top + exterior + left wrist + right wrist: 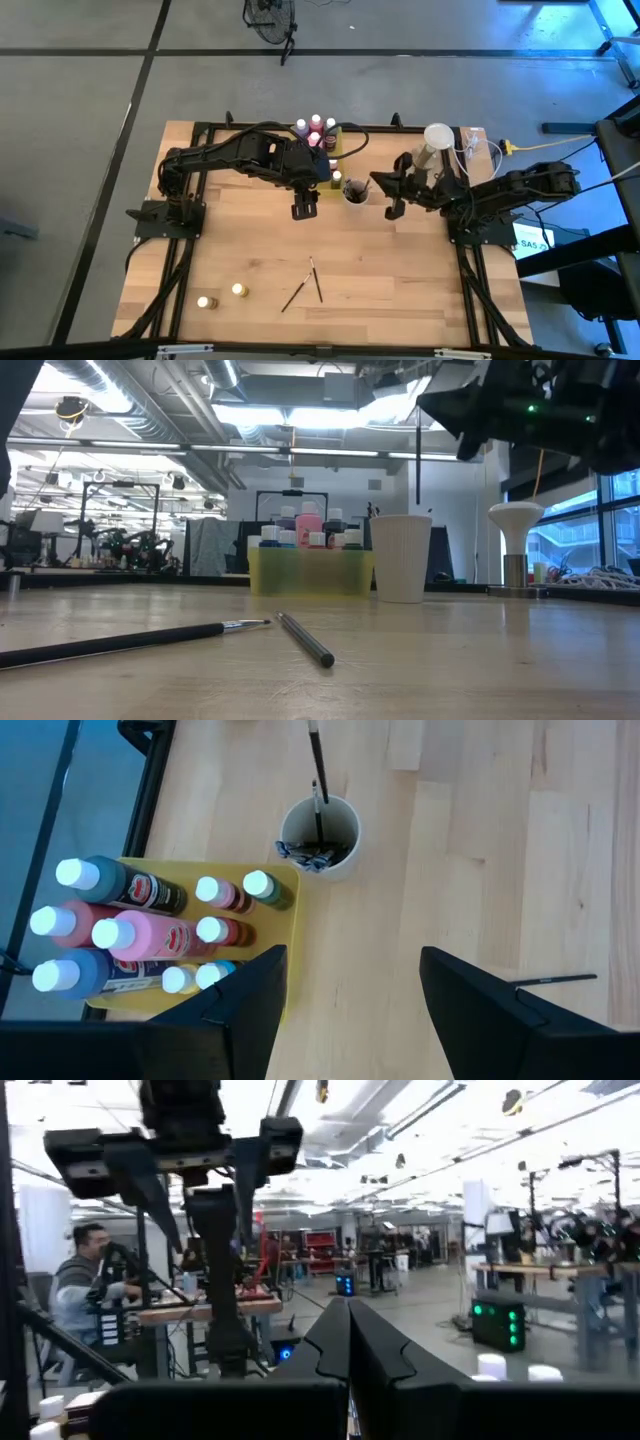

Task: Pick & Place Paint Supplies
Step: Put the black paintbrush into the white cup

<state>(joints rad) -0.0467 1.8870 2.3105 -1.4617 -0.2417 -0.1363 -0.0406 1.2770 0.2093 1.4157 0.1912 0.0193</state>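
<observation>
- Left gripper (305,210): held above the worktop (400,280), just beside the yellow tray (283,890) and near the cup (355,190); jaws are set moderately apart and nothing is held between them, bare wood being seen in the gap in the left wrist view.
- Right gripper (394,210): extended from the right side of the worktop, on the other side of the cup; jaws are closed on a thin brush held upright over the cup, as seen in the low view.
- Paint bottles (140,935): stood together in the tray at the far edge of the worktop; about ten white caps are counted in the left wrist view, the nearest partly cut off by a left finger (245,1010).
- Two small yellow-capped bottles (222,296): found apart on the near left of the worktop.
- Loose brushes (305,285): two are laid crossing near the worktop's middle front; one of them (555,980) is seen partly behind a finger.
- Brushes in the cup (320,780): at least one is stood upright; the count inside cannot be made out.
</observation>
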